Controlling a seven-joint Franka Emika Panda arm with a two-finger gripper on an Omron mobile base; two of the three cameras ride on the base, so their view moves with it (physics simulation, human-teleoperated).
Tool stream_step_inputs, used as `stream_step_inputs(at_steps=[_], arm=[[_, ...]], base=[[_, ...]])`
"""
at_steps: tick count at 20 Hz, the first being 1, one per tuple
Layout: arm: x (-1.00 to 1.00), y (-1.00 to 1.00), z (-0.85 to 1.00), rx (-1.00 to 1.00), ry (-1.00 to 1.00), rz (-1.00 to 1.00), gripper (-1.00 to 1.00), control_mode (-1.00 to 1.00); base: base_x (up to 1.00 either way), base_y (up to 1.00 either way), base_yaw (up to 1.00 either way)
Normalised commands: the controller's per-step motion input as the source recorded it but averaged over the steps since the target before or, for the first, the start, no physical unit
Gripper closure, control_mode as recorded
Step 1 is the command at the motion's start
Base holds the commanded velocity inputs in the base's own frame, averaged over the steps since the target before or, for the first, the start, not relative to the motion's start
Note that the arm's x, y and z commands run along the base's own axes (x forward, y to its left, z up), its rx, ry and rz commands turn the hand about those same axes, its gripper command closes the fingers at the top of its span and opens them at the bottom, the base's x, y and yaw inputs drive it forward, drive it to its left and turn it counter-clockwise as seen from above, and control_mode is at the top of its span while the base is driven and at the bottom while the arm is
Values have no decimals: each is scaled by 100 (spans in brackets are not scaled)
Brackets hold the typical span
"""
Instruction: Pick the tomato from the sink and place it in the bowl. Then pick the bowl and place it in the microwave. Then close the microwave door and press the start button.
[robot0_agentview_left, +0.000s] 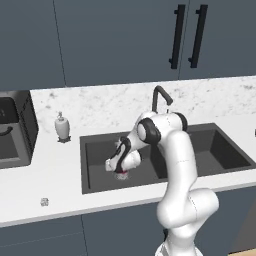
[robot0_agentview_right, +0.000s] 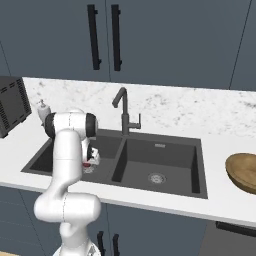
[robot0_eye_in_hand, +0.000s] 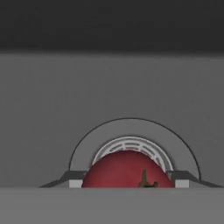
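Now we are reaching down into left basin of sink (robot0_agentview_left: 100, 145), pincer (robot0_agentview_left: 120, 172) closing on tomato (robot0_eye_in_hand: 127, 170) sitting over round drain (robot0_eye_in_hand: 131, 146). Fingers (robot0_eye_in_hand: 75, 183) pressing both flanks, so we are judging it gripped. Tomato looking small, light, glossy, slippery, soft-skinned; holding across widest middle, squeezing gently. Bowl (robot0_agentview_right: 243, 172) waiting on worktop (robot0_agentview_right: 220, 200), right of sink.

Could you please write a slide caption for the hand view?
Gripper closed around the tomato over a drain in the sink.
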Motion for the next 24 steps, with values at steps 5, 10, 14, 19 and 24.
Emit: stream_step_inputs(at_steps=[5,10,14,19,24], arm=[[-38,3,46,0,-28,0,100,-100],[-20,12,72,0,-23,0,100,-100],[-33,15,96,0,-12,0,100,-100],[-23,15,100,2,-2,0,100,-100],[-28,16,100,1,1,0,100,-100]], base=[[0,0,0],[0,0,0],[0,0,0],[0,0,0],[0,0,0]])
